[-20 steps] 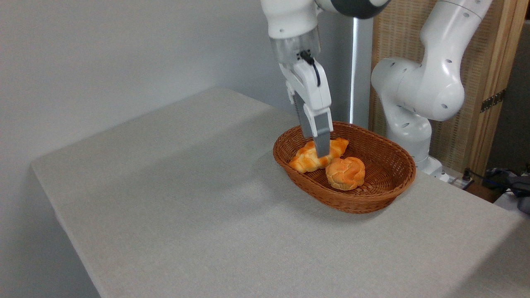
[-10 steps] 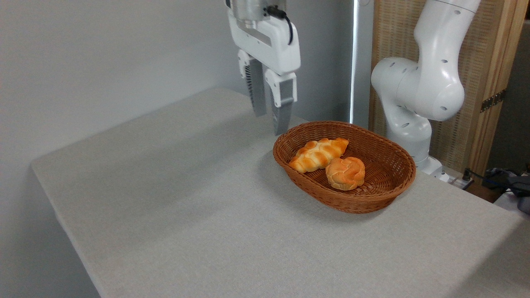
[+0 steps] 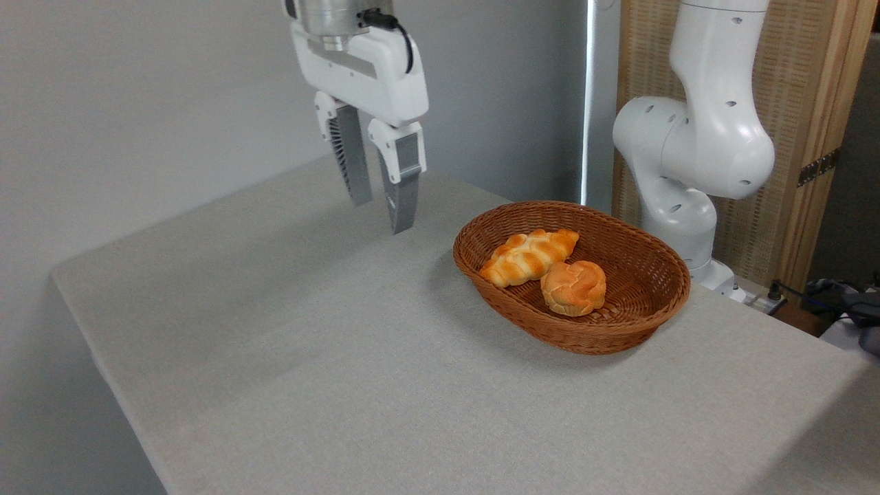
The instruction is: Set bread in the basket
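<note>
The bread, a small round golden-orange knotted bun, lies inside the oval brown wicker basket on the right part of the table. Beside the bun in the same basket rests a longer braided loaf. My gripper hangs above the table well to the left of the basket, pointing down. It is open and holds nothing between its fingers.
The grey table stretches left and forward of the basket. The arm's white base stands behind the basket at the right, in front of a wooden screen. Cables and dark items lie past the table's right edge.
The gripper rose out of the basket, leaving the braided loaf there, and travelled left over the bare table. The bun and the basket have not moved.
</note>
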